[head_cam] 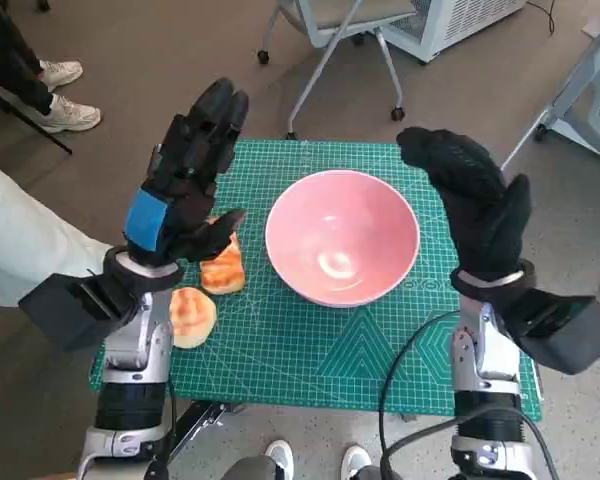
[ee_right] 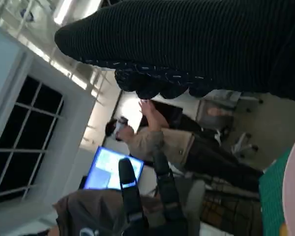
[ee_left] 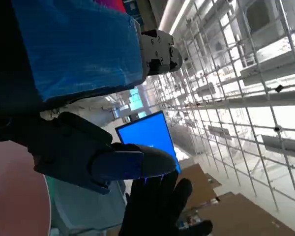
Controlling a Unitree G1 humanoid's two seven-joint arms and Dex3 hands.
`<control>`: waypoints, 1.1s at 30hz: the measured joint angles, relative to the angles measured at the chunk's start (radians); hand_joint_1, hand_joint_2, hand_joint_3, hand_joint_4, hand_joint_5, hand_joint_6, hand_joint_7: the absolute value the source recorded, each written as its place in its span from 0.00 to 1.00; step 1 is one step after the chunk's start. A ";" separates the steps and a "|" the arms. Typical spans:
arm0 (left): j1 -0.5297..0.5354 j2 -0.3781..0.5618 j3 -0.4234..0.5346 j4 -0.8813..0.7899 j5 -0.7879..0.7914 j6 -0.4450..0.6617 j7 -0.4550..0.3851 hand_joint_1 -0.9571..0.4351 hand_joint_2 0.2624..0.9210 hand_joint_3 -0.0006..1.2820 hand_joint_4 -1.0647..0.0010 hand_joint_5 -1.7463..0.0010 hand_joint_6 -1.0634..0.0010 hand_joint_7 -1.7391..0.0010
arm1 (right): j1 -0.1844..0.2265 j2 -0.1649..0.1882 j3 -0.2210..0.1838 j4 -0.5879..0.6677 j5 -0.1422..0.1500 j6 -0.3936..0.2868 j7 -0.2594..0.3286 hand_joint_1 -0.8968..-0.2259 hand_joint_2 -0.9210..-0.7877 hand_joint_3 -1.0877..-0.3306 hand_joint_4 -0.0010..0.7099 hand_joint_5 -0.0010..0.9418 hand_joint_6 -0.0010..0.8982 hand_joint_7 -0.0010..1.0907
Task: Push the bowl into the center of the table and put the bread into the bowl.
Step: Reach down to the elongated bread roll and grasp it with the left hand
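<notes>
A pink bowl (head_cam: 342,237) stands empty near the middle of the green cutting mat (head_cam: 320,350). Two pieces of bread lie left of it: a golden roll (head_cam: 224,268) and a round bun (head_cam: 191,316). My left hand (head_cam: 185,180) is raised above the mat's left side, over the bread, fingers apart and holding nothing. My right hand (head_cam: 470,200) is raised to the right of the bowl, fingers curled together, empty. The left wrist view shows my left hand's fingers (ee_left: 113,162) and the bowl's rim (ee_left: 14,196). The right wrist view shows the glove (ee_right: 196,44).
A chair base (head_cam: 330,60) on castors stands beyond the mat's far edge. A person's shoes (head_cam: 65,95) are at the far left, and feet (head_cam: 315,460) show at the near edge. A person (ee_right: 172,142) is seen in the right wrist view.
</notes>
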 measured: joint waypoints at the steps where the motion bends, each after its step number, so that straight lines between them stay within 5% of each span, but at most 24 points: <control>1: -0.001 0.004 0.000 0.002 -0.001 -0.003 -0.006 0.25 1.00 0.30 0.95 1.00 1.00 0.82 | 0.000 0.000 0.001 -0.001 -0.001 0.002 -0.002 0.23 0.00 0.59 0.26 0.00 0.08 0.54; 10: -0.003 0.096 0.013 0.004 0.018 -0.018 -0.063 0.30 1.00 0.26 0.92 0.99 1.00 0.80 | 0.000 0.000 0.013 -0.006 -0.021 0.009 -0.026 0.28 0.00 0.59 0.26 0.00 0.06 0.54; 19: -0.033 0.392 0.025 -0.001 0.105 0.023 -0.212 0.49 0.88 0.11 0.79 0.97 0.89 0.66 | 0.001 -0.003 0.013 -0.008 -0.029 0.009 -0.036 0.30 0.00 0.56 0.25 0.00 0.05 0.55; 27: -0.112 0.588 0.003 0.010 0.206 0.136 -0.283 0.72 0.84 0.07 0.72 0.99 0.70 0.78 | 0.001 -0.003 0.008 -0.005 -0.029 0.007 -0.039 0.28 0.00 0.56 0.26 0.00 0.05 0.55; 33: -0.152 0.655 -0.053 0.031 0.314 0.164 -0.304 0.78 0.83 0.05 0.70 1.00 0.62 0.88 | 0.001 -0.002 0.004 -0.003 -0.030 0.000 -0.045 0.30 0.00 0.54 0.26 0.00 0.04 0.56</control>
